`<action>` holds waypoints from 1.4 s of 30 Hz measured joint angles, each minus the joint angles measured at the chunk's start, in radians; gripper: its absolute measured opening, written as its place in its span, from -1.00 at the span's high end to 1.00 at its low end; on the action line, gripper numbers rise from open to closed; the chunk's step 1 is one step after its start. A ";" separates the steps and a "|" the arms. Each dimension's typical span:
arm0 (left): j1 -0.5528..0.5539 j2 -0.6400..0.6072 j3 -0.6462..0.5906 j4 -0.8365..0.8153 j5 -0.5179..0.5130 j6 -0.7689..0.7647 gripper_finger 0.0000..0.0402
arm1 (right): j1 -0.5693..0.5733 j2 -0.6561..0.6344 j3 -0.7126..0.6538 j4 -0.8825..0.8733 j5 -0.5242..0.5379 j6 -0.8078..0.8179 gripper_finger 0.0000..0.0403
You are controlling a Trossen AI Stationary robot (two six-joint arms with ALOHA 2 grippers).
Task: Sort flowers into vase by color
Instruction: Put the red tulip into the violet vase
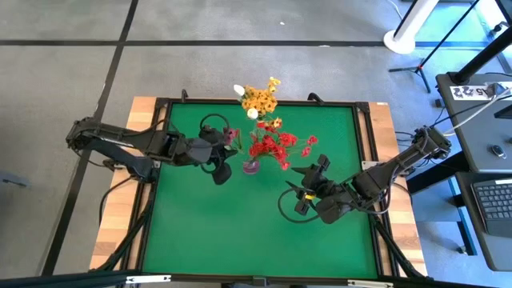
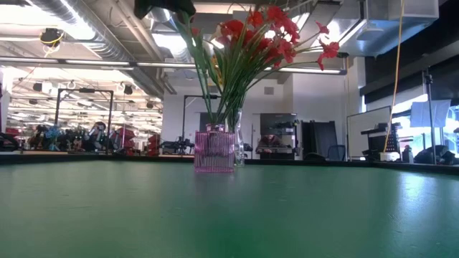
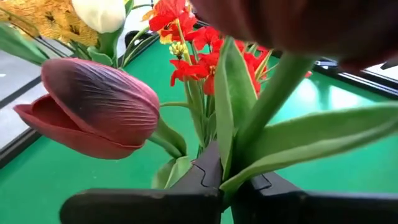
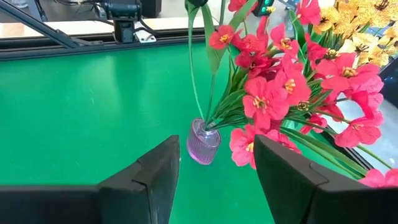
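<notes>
A pink ribbed vase (image 1: 250, 166) stands mid-table and holds red blossom clusters (image 1: 276, 148); it also shows in the low view (image 2: 215, 150). Yellow-orange clusters (image 1: 260, 100) and white buds (image 1: 253, 114) stand toward the far edge; what holds them is hidden. My left gripper (image 1: 228, 146) hovers above the vase's left side, shut on a green stem. Another dark red bud (image 3: 99, 106) sits beside it. My right gripper (image 1: 308, 190) is open, to the right and nearer, with the vase (image 4: 203, 142) ahead of its fingers. My left gripper pinches a leafy green flower stem (image 3: 229, 177) between its two fingers (image 3: 202, 186), just where long leaves branch off. The dark red blossom above shows only as a blur close to the camera. The stem (image 2: 199, 68) runs down from the gripper into the vase's mouth, nearly upright.
Green mat (image 1: 200, 232) inside a black frame, with free room on the near half. The red blossoms spread wide toward my right gripper (image 4: 280, 99). A desk with a laptop (image 1: 492, 200) stands beyond the right edge.
</notes>
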 joint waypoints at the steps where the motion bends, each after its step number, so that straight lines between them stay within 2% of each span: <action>1: 0.005 0.003 0.000 0.002 0.004 0.000 1.00 | 0.000 0.000 0.000 -0.001 0.000 0.000 -0.02; 13: 0.064 0.066 0.000 0.028 0.013 0.001 0.97 | 0.000 0.000 0.000 -0.011 0.018 0.001 -0.02; 22: 0.067 0.176 0.000 0.043 0.012 0.011 0.94 | 0.000 0.000 0.000 -0.012 0.018 0.002 -0.02; 28: 0.067 0.188 0.000 0.051 0.010 -0.006 0.90 | 0.000 0.000 0.000 -0.012 0.017 0.003 -0.02; 33: 0.055 0.188 0.000 0.047 0.010 0.018 0.69 | 0.000 0.000 0.000 -0.012 0.017 0.010 -0.02; 37: 0.036 0.188 0.002 0.039 0.011 0.052 0.42 | 0.000 0.000 0.000 -0.016 0.017 0.024 -0.02; 42: 0.012 0.188 0.069 -0.052 -0.008 0.052 0.08 | 0.000 0.000 -0.001 -0.019 0.017 0.025 -0.02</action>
